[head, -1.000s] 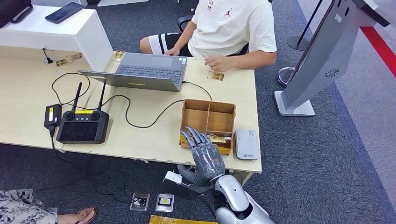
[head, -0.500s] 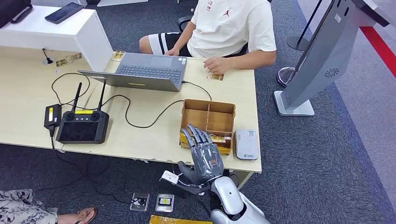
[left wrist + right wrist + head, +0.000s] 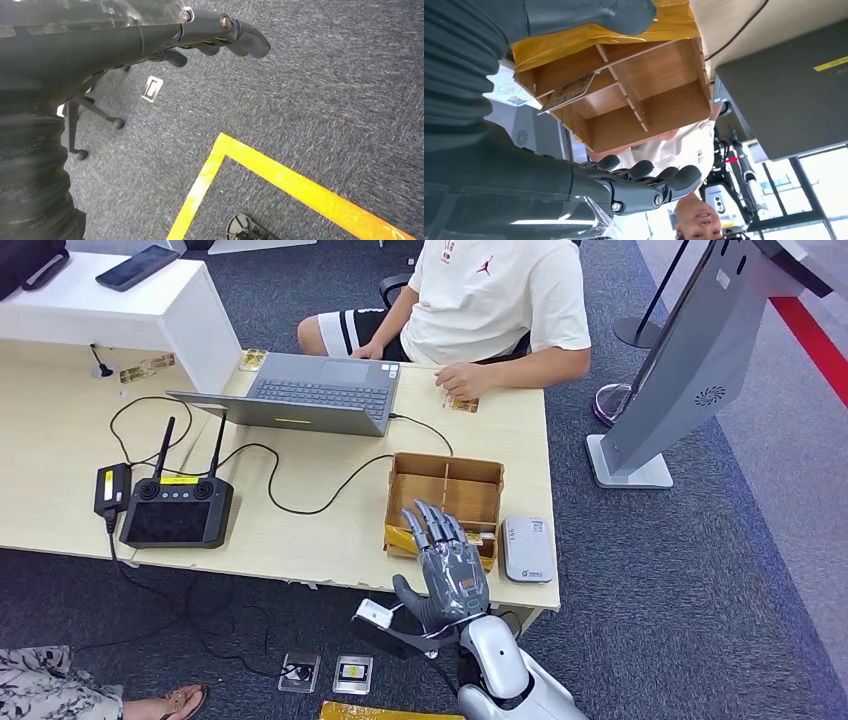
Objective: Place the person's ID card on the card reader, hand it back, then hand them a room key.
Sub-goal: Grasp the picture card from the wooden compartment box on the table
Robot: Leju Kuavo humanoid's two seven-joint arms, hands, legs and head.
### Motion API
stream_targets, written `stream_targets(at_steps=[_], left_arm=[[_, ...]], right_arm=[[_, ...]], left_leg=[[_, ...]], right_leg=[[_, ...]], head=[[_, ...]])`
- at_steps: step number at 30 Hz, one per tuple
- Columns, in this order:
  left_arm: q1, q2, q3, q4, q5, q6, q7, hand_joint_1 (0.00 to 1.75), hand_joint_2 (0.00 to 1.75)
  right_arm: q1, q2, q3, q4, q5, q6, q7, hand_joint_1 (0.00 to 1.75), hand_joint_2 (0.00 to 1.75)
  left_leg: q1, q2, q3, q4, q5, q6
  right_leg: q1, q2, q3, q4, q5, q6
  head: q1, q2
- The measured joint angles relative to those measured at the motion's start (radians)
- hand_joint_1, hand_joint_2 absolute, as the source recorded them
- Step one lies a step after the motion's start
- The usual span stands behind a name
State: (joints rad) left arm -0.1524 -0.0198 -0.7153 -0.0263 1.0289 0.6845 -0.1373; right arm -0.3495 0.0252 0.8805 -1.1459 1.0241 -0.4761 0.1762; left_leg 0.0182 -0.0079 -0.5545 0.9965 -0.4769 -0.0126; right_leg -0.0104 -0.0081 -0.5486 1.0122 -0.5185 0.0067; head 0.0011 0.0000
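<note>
1. Nothing sits on the white card reader (image 3: 527, 549), so every step looks still ahead.
2. Raised near the desk's front edge, the right hand (image 3: 452, 570) is spread and empty.
3. Hanging over carpet, the left hand (image 3: 210, 37) holds nothing, fingers loosely extended.
4. Beside the reader, the wooden divided box (image 3: 446, 502) holds a patterned card (image 3: 570, 91), probably a room key, in one near compartment.

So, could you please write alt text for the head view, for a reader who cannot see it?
The robot's open right hand reaches over the desk edge toward a divided wooden box, beside a white card reader. Across the desk, a seated person rests a hand on a patch of tape near a laptop.
</note>
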Motion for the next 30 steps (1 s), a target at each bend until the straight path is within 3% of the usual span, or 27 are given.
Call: stream_targets(at_steps=[6,14,20,30], left_arm=[[-0.001,-0.002,0.000,0.000,-0.005,0.000,0.000,0.00,1.75],[-0.001,-0.004,0.000,0.000,-0.007,0.000,0.000,0.00,1.75],[-0.002,-0.006,0.001,-0.011,-0.054,0.000,0.002,0.00,1.75],[0.004,0.006,0.008,-0.045,-0.100,0.000,0.013,0.00,1.75]], right_arm=[[0.000,-0.001,-0.008,0.001,0.016,0.000,0.001,0.40,1.75],[0.000,-0.001,-0.008,0.003,0.028,-0.001,0.004,0.40,1.75],[-0.017,0.004,-0.021,0.032,0.083,0.010,0.031,0.23,1.75],[-0.088,0.028,-0.049,0.138,0.121,0.019,0.068,0.39,1.75]], left_leg=[[0.000,0.000,0.000,0.000,0.000,0.000],[0.000,0.000,0.000,0.000,0.000,0.000],[0.000,0.000,0.000,0.000,0.000,0.000],[0.000,0.000,0.000,0.000,0.000,0.000]], right_leg=[[0.000,0.000,0.000,0.000,0.000,0.000],[0.000,0.000,0.000,0.000,0.000,0.000],[0.000,0.000,0.000,0.000,0.000,0.000],[0.000,0.000,0.000,0.000,0.000,0.000]], head=[[0.000,0.000],[0.000,0.000],[0.000,0.000],[0.000,0.000]])
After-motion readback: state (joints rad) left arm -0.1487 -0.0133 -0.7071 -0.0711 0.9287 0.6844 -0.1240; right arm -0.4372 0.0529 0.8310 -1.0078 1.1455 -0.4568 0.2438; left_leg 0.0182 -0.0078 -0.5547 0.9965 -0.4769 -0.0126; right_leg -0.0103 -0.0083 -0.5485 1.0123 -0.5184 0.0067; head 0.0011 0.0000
